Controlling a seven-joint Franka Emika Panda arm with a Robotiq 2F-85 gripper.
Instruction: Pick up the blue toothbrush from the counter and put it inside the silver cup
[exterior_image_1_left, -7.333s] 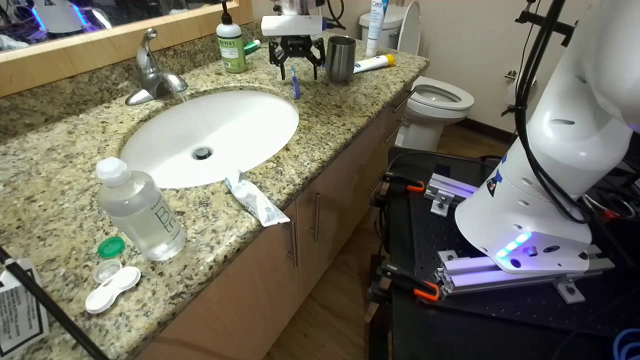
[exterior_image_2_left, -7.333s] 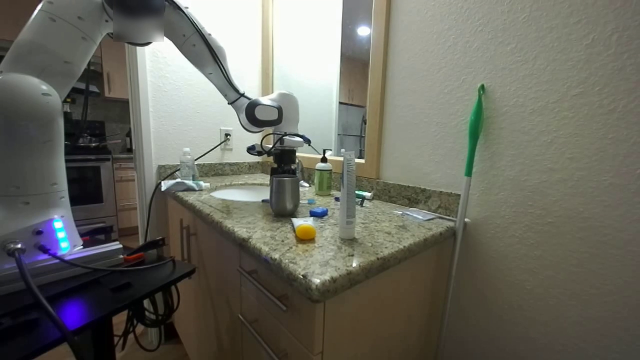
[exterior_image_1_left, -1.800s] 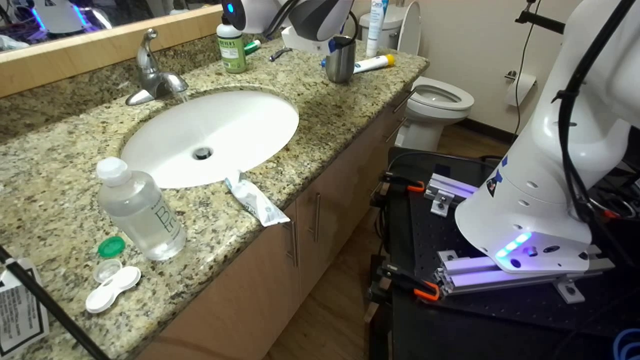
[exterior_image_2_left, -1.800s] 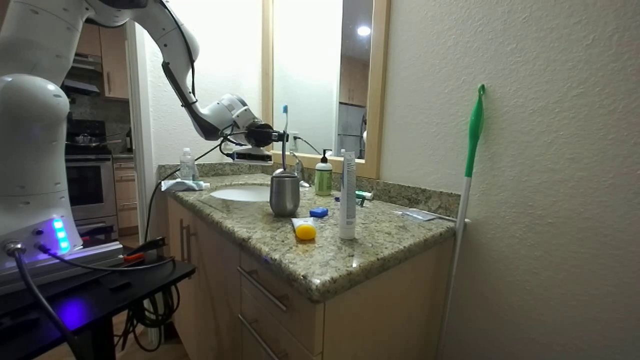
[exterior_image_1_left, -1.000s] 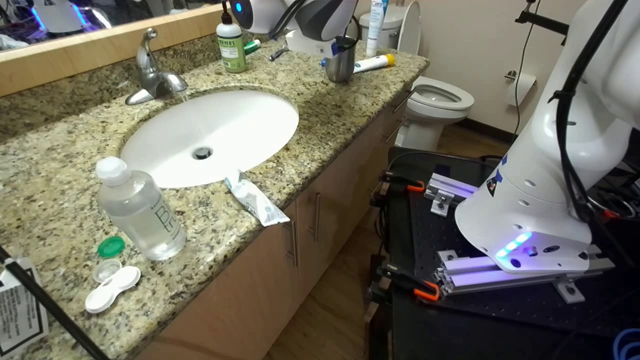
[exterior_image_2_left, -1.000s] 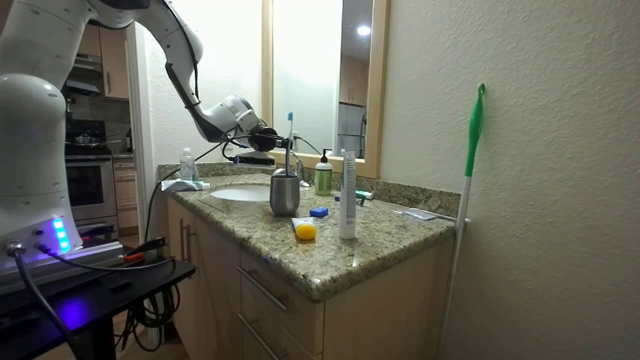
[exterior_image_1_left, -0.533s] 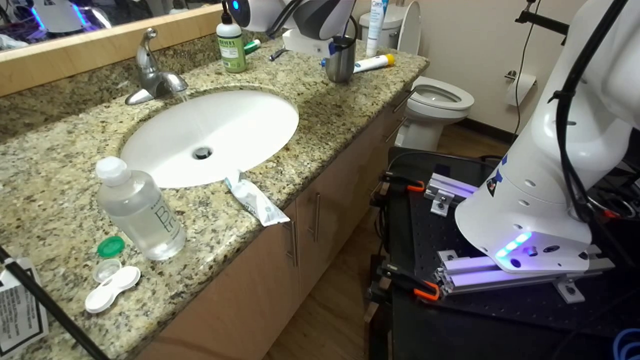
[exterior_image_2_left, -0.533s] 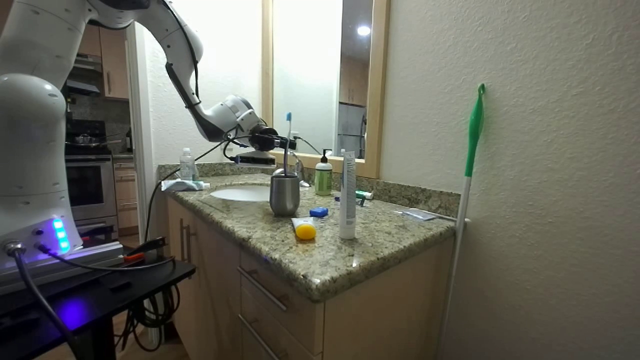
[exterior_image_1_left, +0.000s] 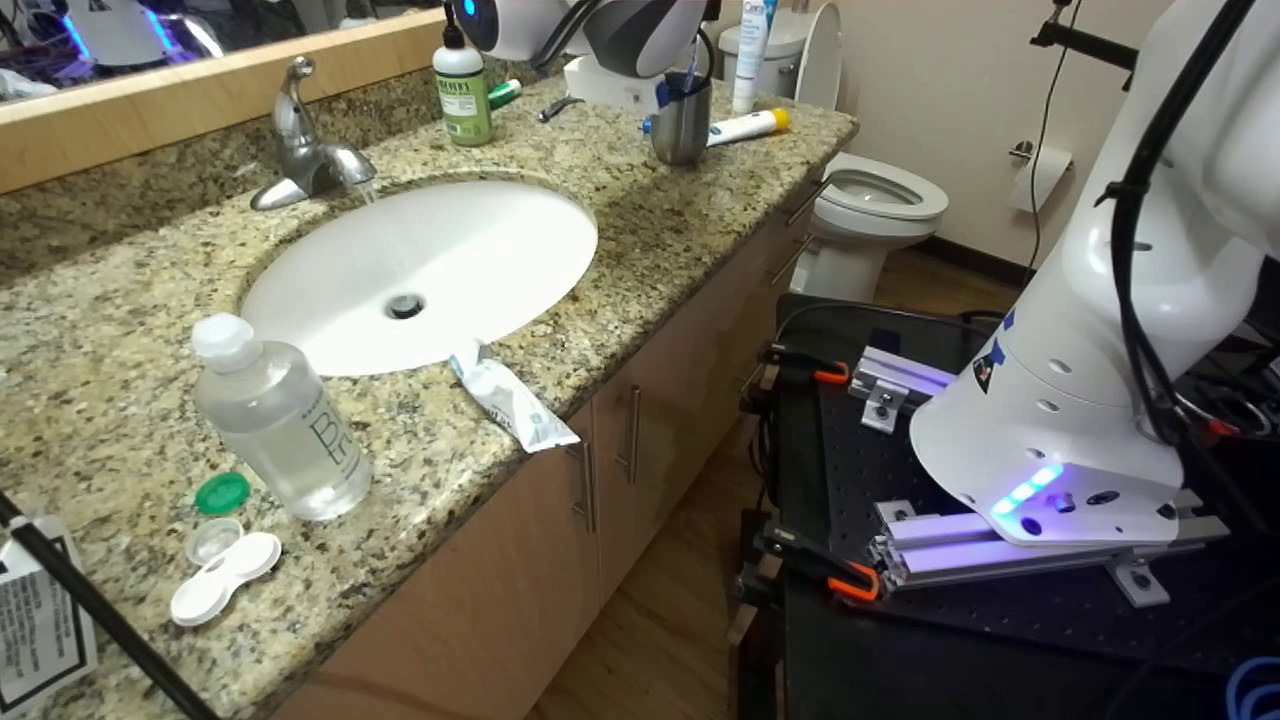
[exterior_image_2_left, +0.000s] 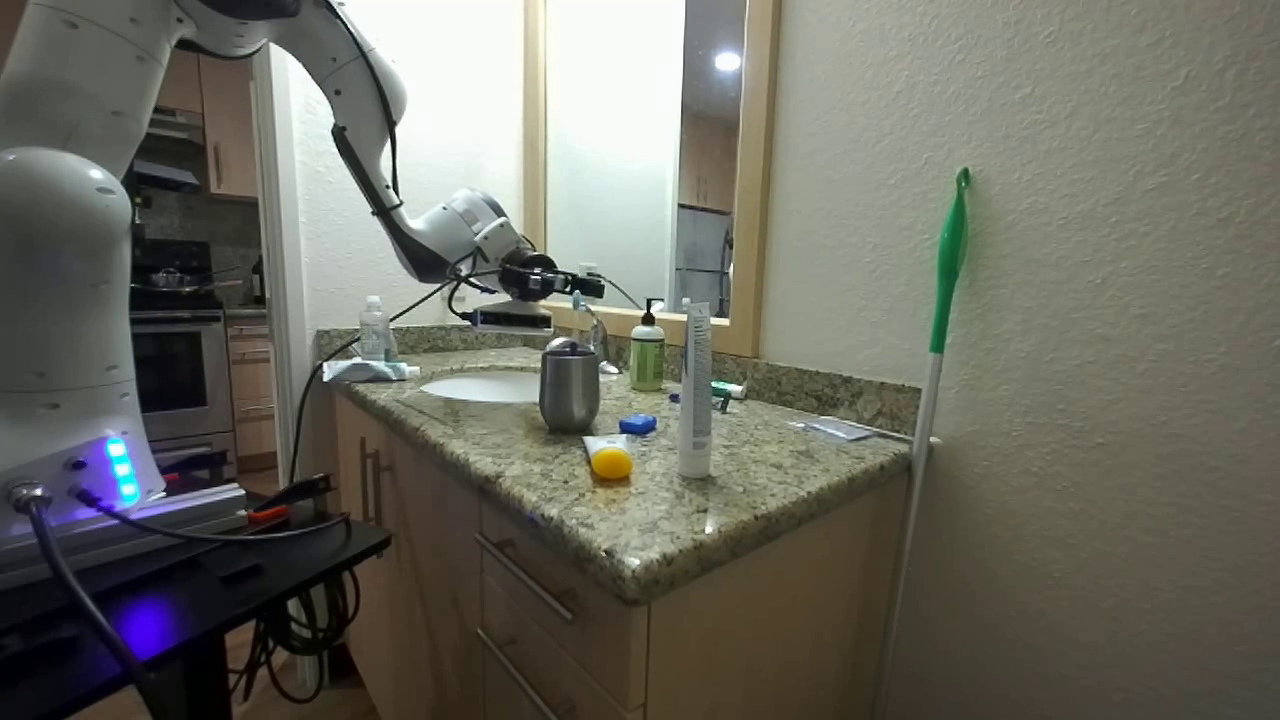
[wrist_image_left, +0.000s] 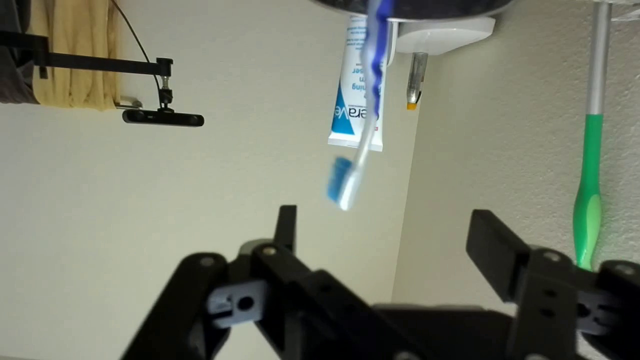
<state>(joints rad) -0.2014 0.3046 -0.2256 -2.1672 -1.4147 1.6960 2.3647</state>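
the release seems in hand: the black fingers (wrist_image_left: 494, 252) stand apart, empty, the slim blue-and-white toothbrush (wrist_image_left: 374, 75) handle-down in the short silver metal cup (exterior_image_2_left: 570, 394). next likely calls for backing off without snagging it.

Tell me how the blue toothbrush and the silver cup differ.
The blue toothbrush is thin; the silver cup is wide and round. The toothbrush is blue and white, the cup shiny grey. The cup stands on the counter, while the toothbrush pokes out of the cup. In common: neither is gripped; the hand is open.
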